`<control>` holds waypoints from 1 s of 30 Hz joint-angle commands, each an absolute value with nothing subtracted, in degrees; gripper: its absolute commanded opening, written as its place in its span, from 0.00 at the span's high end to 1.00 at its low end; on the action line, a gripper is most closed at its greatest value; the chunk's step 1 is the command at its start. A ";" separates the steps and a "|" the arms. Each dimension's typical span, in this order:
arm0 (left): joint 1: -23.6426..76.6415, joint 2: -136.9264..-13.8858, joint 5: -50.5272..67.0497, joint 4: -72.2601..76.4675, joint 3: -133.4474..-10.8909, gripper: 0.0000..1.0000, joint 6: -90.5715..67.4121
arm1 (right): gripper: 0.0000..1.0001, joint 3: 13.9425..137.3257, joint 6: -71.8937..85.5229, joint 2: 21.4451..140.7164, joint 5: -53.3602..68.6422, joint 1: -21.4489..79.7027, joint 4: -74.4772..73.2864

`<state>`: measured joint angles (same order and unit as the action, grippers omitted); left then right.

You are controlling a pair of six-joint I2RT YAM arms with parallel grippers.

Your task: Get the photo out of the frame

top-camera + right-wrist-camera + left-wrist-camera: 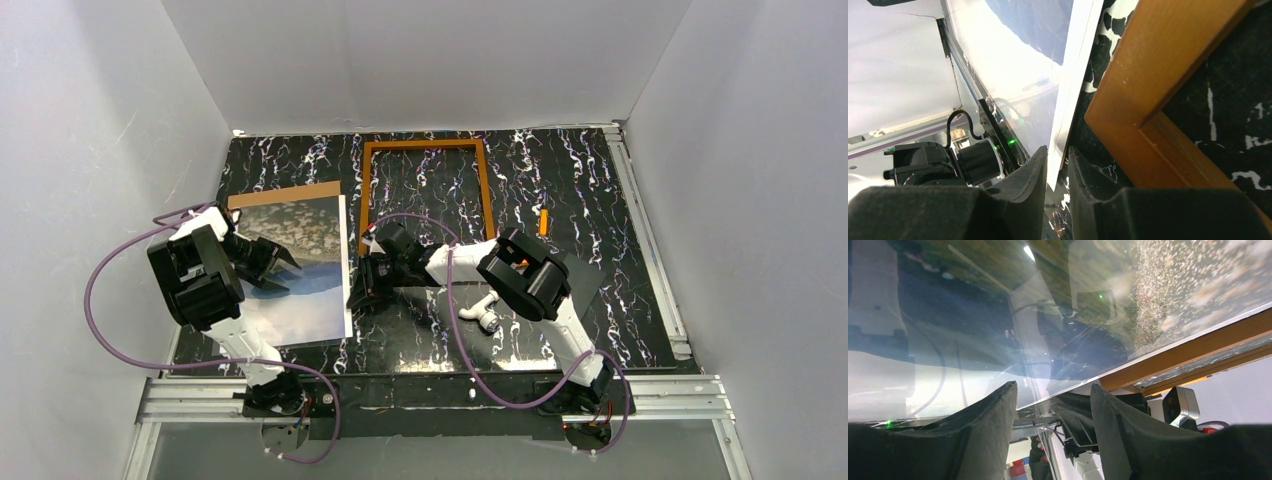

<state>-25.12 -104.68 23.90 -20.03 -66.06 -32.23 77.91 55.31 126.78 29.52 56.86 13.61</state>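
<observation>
**A:** Since the frame [425, 145] lies at the far middle of the worktop [560, 180] with marble showing through its opening, where is the photo [310, 290]?

**B:** It is face up toward the left edge of the worktop, just beside the frame's left rail, with a thin strip of marble between them. A tan board [285, 192] peeks out from under its far edge (the backing, by my guess).

**A:** Which step is in hand, then?

**B:** I judge the removal itself done. What is left looks like setting the print down and letting go of it.

**A:** And the jaws?

**B:** The left gripper [292, 277] hangs over the photo's left half. Its jaws are apart, and its wrist view shows nothing between them. The right gripper [353, 300] sits low at the photo's right edge, toward the near corner. Its jaws are close together, leaving only a narrow slot, and the print's white border runs into that slot. I cannot tell whether they pinch the paper or merely straddle it. Nor can I tell whether that edge lies flat or is lifted a little.

**A:** What does the next move call for?

**B:** Probably the right jaws should part enough to free the border before that arm backs off toward the right. That way the paper would not be dragged along or creased. The left arm would need to rise straight up, since a sideways sweep could shift the print off its board.
</observation>
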 commanded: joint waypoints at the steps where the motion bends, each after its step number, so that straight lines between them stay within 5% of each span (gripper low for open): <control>1: -25.29 -105.47 23.33 -27.94 -65.95 0.46 -32.35 | 0.71 79.66 55.86 127.82 30.94 56.84 15.60; 30: -25.23 -105.73 22.39 -28.20 -65.90 0.46 -32.22 | 0.80 76.85 61.74 129.00 34.63 56.78 25.83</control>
